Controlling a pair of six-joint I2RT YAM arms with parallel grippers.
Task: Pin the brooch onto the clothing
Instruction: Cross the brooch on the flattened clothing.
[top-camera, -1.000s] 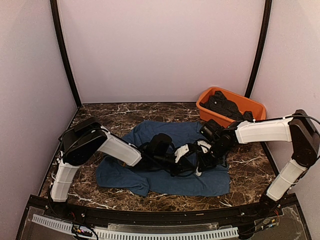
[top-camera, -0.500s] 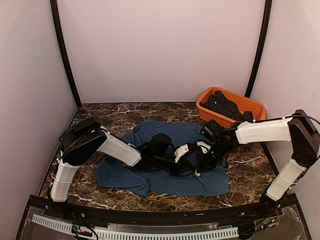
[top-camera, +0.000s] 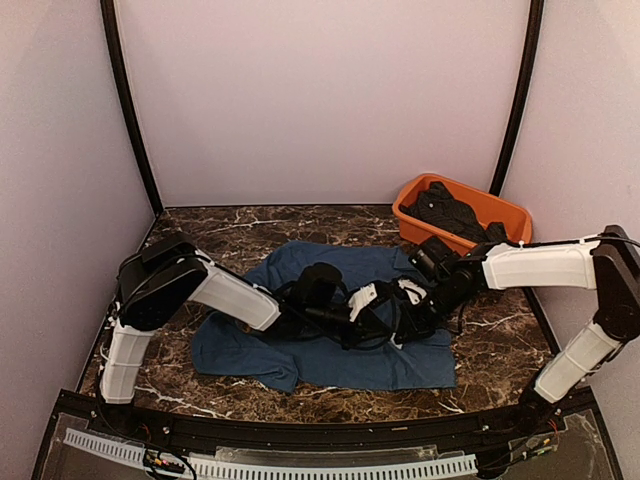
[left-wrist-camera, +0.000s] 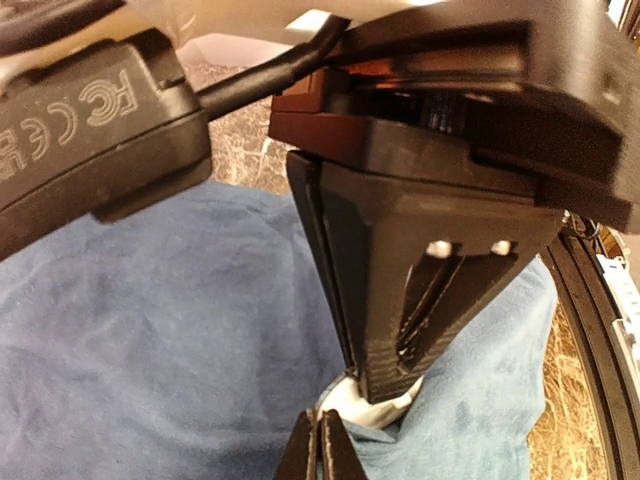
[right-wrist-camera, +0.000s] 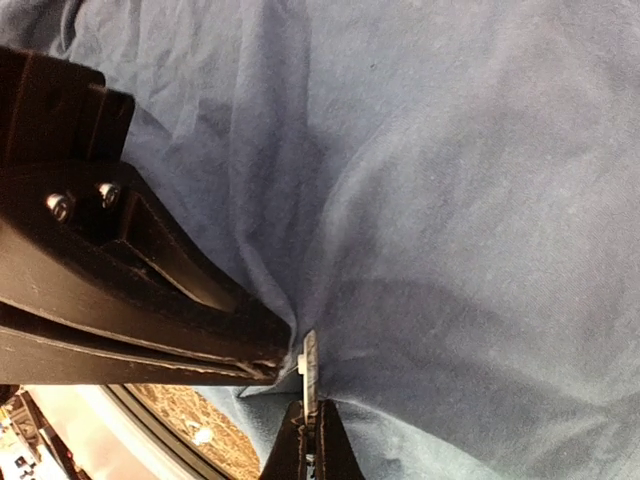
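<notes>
The clothing (top-camera: 250, 345), a dark blue T-shirt, lies spread in soft wrinkles across the middle of the top view on the marble table (top-camera: 500, 335), with an orange tub (top-camera: 412, 222) of dark garments at the upper right. Both arms reach in to meet over the centre of the shirt. At the bottom edge of its own view the left gripper (left-wrist-camera: 320, 452) has its tips pressed together, and the right gripper (right-wrist-camera: 310, 440) is closed as well, apparently nipping the lower edge of the brooch (right-wrist-camera: 308, 362), a small thin white piece standing right where the cloth puckers. Whether the left tips also hold it I cannot tell. The fabric looks light, limp and stretchy, so it will likely bunch and slide rather than resist a pin; it probably wants a pinched fold held taut beside the brooch. The brooch seems rigid, tiny and easy to twist loose, best held by its flat edge
</notes>
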